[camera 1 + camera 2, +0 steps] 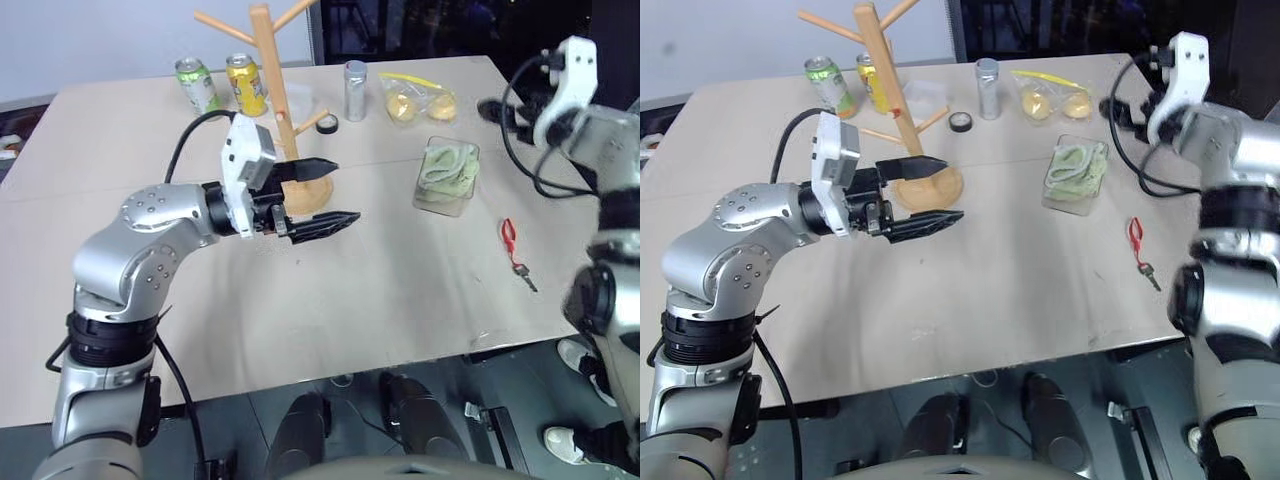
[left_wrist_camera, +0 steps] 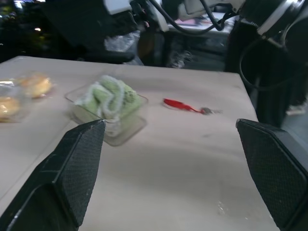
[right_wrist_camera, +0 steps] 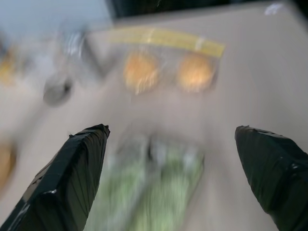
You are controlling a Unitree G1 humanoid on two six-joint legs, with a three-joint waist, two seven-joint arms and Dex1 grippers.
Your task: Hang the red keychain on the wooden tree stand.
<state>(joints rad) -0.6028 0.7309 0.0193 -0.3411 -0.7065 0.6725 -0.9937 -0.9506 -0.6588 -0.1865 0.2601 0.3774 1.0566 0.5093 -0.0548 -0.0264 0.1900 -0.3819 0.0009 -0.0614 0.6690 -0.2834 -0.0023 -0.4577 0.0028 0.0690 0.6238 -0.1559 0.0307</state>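
Looking along my left gripper (image 1: pixel 322 194) first, I see its two black fingers spread well apart with nothing between them; it points level across the table (image 1: pixel 330 300), out toward my right side, and hangs just in front of the round base of the wooden tree stand (image 1: pixel 272 90); from the head cameras the upper finger overlaps that base disc, though I cannot tell whether it touches. My right gripper (image 3: pixel 175 180) is raised at the far right edge of the table; in its own wrist view the two black fingers stand wide apart and empty, aimed over the clear tub of green cloth (image 1: pixel 447 173) and, beyond it, the zip bag of yellow-orange pieces (image 1: pixel 418 100).

The red keychain (image 1: pixel 511 240) lies flat on the table near the right edge, its small grey key toward the near side; it sits beside the tub, on the edge side of it, well apart from both grippers and well apart from the stand; the left wrist view shows it as a red strip just past the tub.

The stand is upright toward the far side of the table, pegs angling up from its post; behind it stand a green can (image 1: pixel 197 83) and a yellow can (image 1: pixel 246 84); a slim silver can (image 1: pixel 355 90) stands to its right, with a black tape roll (image 1: pixel 327 124) between them.
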